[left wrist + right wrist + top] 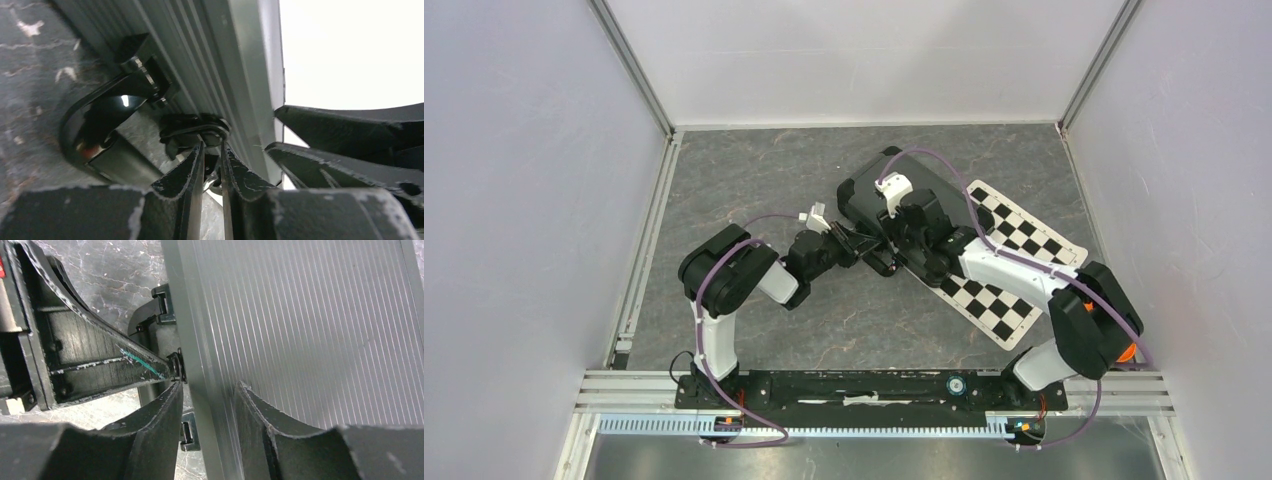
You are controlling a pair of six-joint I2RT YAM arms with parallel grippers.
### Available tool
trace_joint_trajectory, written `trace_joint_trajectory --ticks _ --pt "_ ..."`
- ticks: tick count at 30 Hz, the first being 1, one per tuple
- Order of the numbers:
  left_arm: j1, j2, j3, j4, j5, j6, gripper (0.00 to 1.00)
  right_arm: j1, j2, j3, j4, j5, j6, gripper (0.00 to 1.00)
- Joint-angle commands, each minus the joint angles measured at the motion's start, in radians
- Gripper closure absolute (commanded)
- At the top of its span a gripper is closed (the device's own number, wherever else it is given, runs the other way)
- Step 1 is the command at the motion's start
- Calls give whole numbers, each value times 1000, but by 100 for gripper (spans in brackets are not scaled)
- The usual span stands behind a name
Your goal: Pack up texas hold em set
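Observation:
The black hard case (864, 190) lies shut on the table, partly on the checkered mat. Its ribbed lid (310, 315) fills the right wrist view. Both grippers meet at its near edge. My left gripper (212, 145) has its fingers a narrow gap apart, tips at a black latch (195, 125) beside the glossy handle (100, 120). My right gripper (207, 385) stands open astride the lid's rim, with gaps on both sides. In the top view the left gripper (856, 243) and right gripper (894, 255) almost touch. Chips, cards, dice and the button are out of view.
The black-and-white checkered mat (1014, 260) reaches out from under the case toward the right. An orange toy (1129, 350) peeks from behind the right arm's elbow. White walls close in the grey marbled table (754, 170) on three sides.

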Motion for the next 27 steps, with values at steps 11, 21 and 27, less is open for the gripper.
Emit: trace_joint_trajectory --ticks 11,21,27 --pt "-6 -18 -44 -6 -46 56 76 61 131 80 -138 96 -45 38" --pt "-6 -9 -18 -46 -38 68 76 129 222 144 -196 313 -61 31" --pt "-6 0 20 -103 -30 70 80 147 243 150 -207 356 -69 36"
